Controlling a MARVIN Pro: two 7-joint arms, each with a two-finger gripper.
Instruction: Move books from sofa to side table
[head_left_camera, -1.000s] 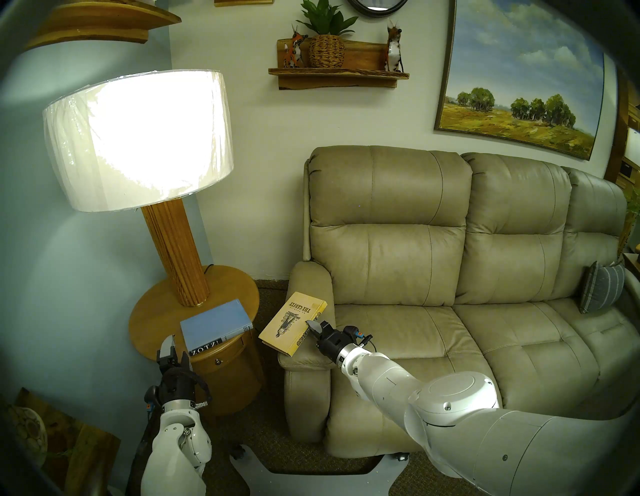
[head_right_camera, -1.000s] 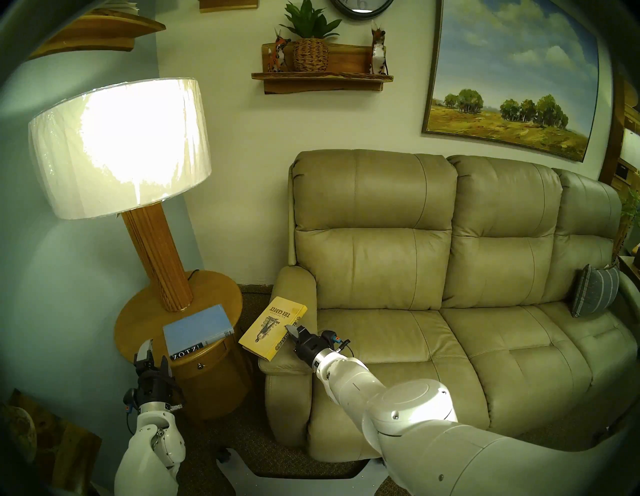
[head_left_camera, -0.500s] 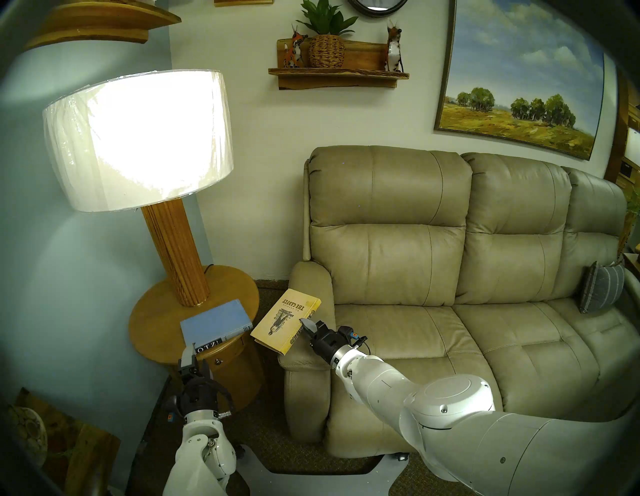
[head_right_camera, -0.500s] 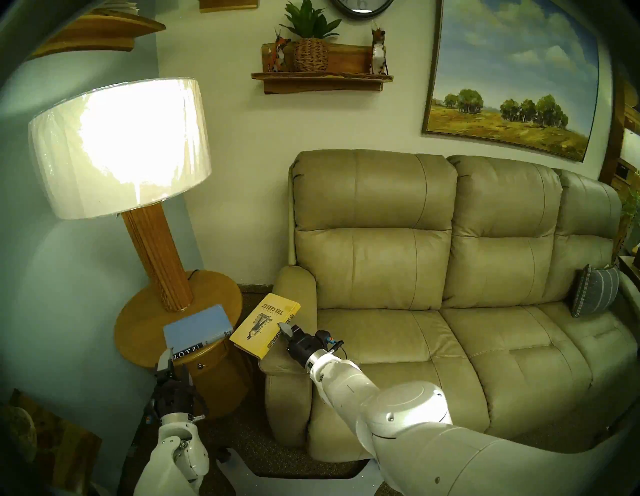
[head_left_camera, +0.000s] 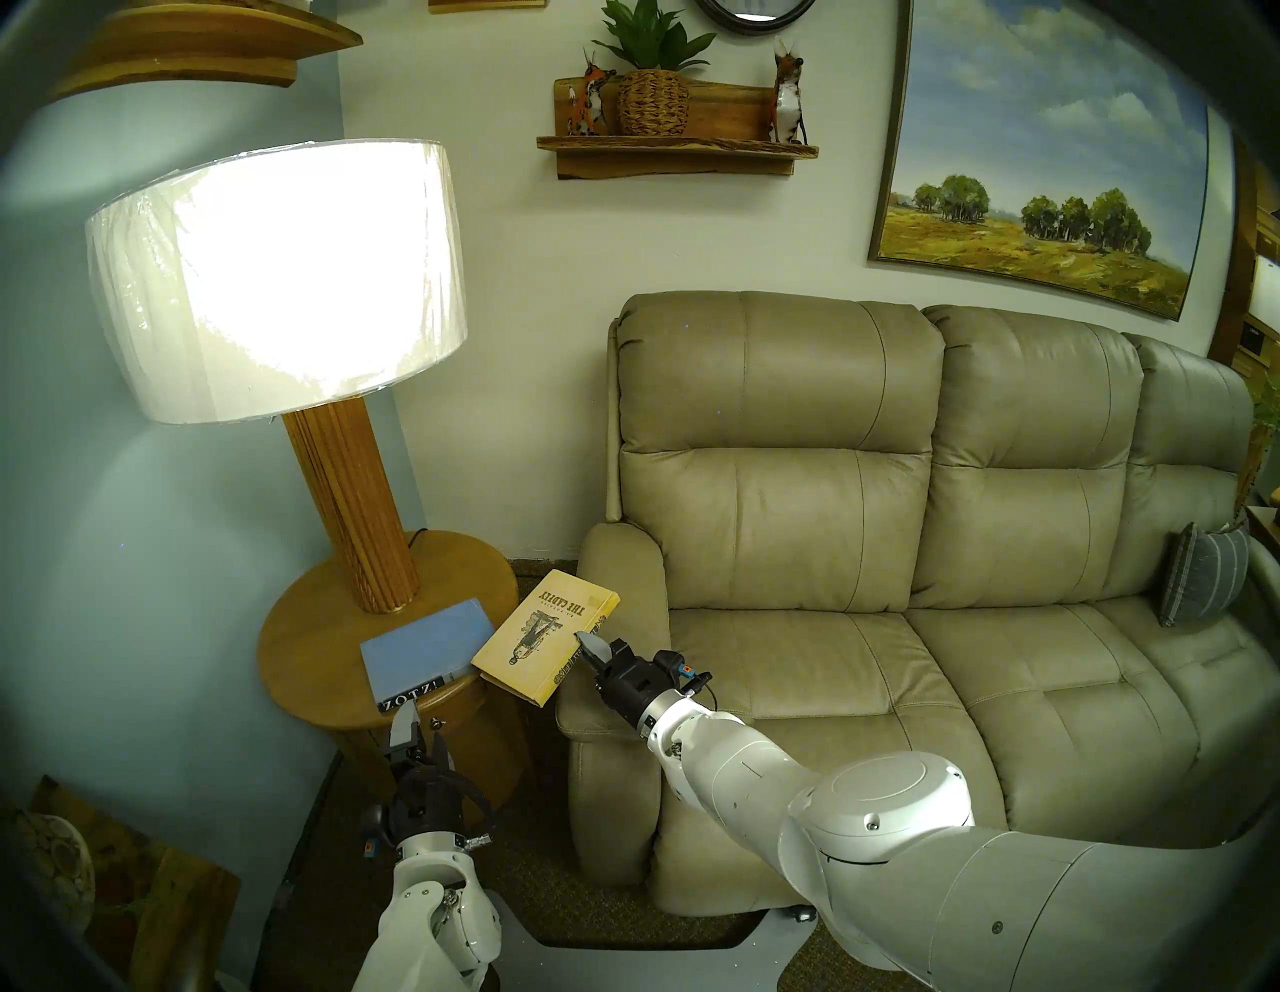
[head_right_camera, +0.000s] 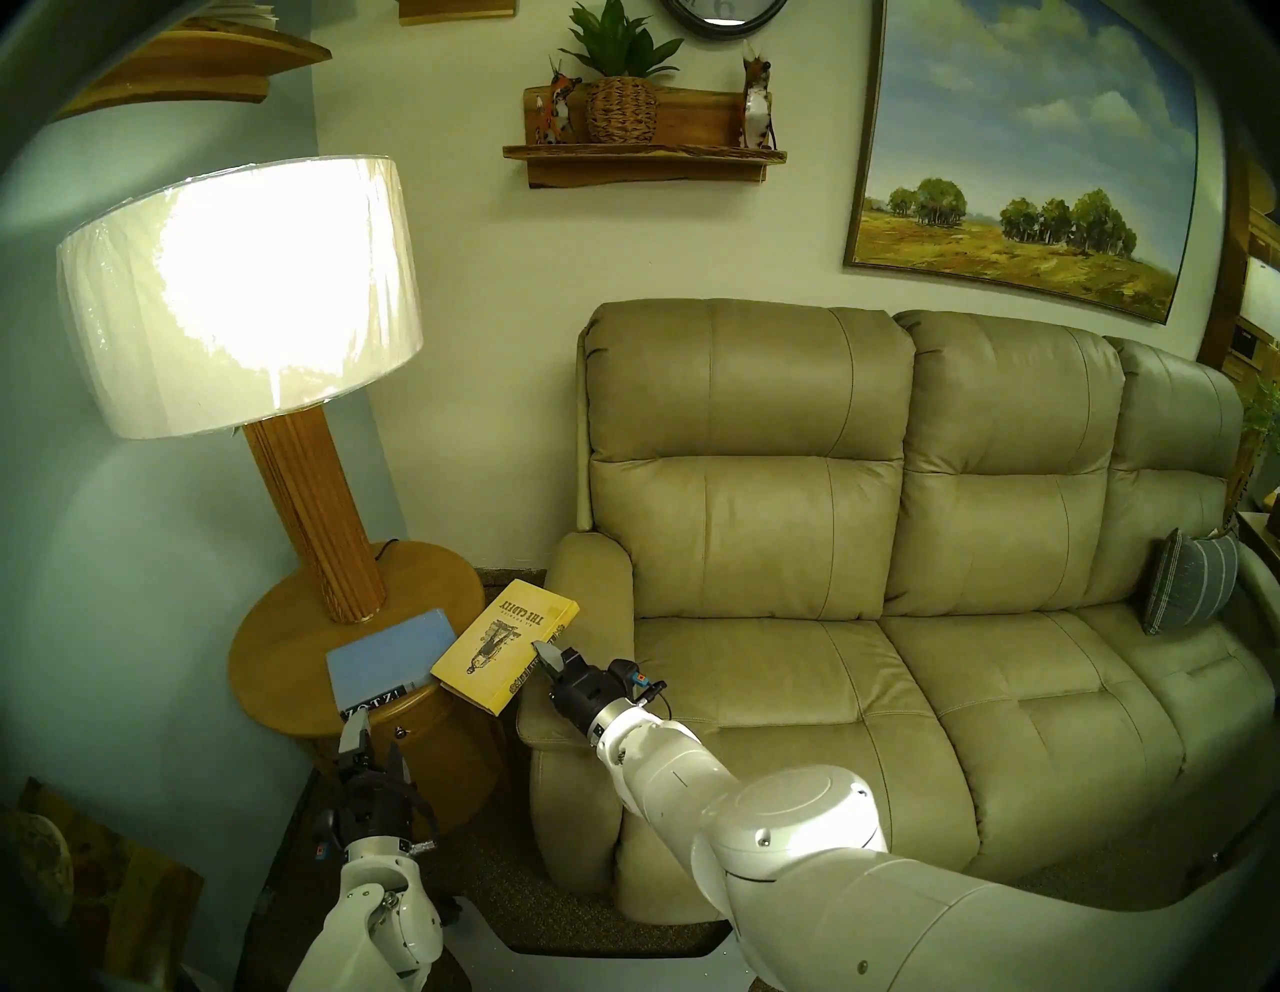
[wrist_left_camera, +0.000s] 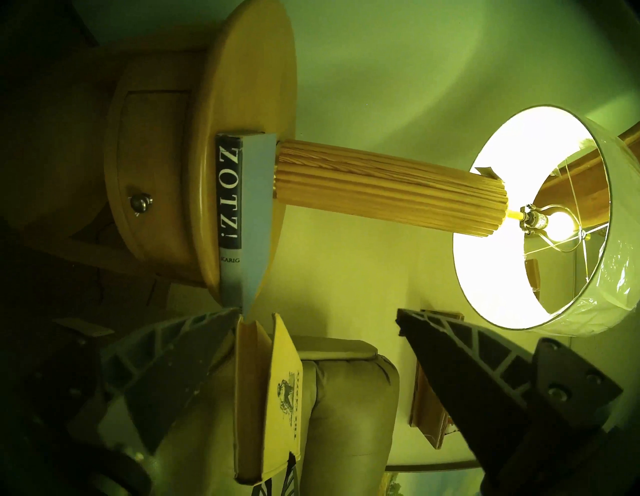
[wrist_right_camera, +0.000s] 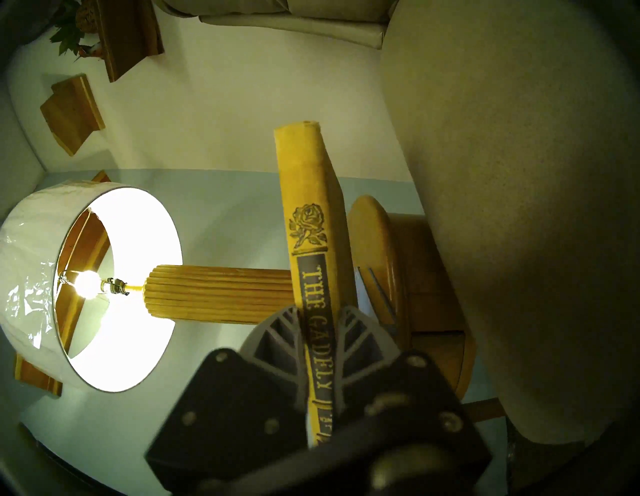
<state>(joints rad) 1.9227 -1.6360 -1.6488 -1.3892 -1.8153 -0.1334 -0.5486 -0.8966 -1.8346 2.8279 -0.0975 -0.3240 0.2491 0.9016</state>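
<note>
A yellow book hangs in the air between the tan sofa's left arm and the round side table. My right gripper is shut on its spine. The yellow book's left corner overlaps the edge of a light-blue book, which lies flat on the table. My left gripper stands open and empty, low in front of the table's drawer, below the blue book's spine.
A lit lamp with a thick wooden post stands on the back of the table. A grey striped pillow leans at the sofa's right end. A wooden wall shelf holds a plant and figurines.
My right gripper has carried the yellow book leftward off the sofa arm toward the table. My left arm has swung right, from beside the table's front to before its drawer, still open.
</note>
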